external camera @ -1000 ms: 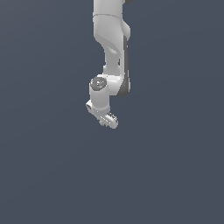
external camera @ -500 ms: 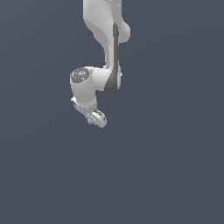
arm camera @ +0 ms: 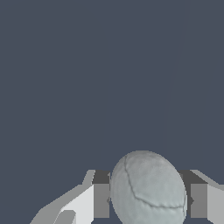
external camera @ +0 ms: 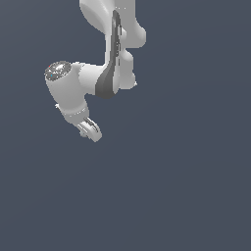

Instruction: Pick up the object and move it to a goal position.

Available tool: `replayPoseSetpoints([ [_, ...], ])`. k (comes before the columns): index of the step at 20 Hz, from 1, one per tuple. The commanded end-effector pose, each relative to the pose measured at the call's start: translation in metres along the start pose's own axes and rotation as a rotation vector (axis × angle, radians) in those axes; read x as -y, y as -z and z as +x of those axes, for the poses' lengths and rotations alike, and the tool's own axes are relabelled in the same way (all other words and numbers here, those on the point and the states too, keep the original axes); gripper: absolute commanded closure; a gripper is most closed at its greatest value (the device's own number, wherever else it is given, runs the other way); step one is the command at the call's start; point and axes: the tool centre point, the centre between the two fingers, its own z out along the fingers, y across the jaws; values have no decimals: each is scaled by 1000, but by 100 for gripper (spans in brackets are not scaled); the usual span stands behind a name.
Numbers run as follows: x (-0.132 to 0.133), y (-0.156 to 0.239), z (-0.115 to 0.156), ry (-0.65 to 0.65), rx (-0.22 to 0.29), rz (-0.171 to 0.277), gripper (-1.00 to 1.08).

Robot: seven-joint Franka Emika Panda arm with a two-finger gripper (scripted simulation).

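The ball (arm camera: 148, 190) and end effector (arm camera: 146, 201) are cut off by the wrist view's edge.

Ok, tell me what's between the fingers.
The ball sits between the fingers, gripped on both sides. Its contact spots are hidden by its own bulk, and the exterior view doesn't show it.

Plain dark grey-blue surface (external camera: 196, 196)

Ball (arm camera: 148, 189) between the hand's (arm camera: 146, 200) fingers (arm camera: 100, 200)
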Motion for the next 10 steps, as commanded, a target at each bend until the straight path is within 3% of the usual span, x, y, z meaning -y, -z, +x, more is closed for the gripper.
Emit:
replayPoseSetpoints([
  [1, -4, 10, 10, 1, 1, 0, 108],
  [10, -9, 22, 25, 1, 1, 0, 108],
])
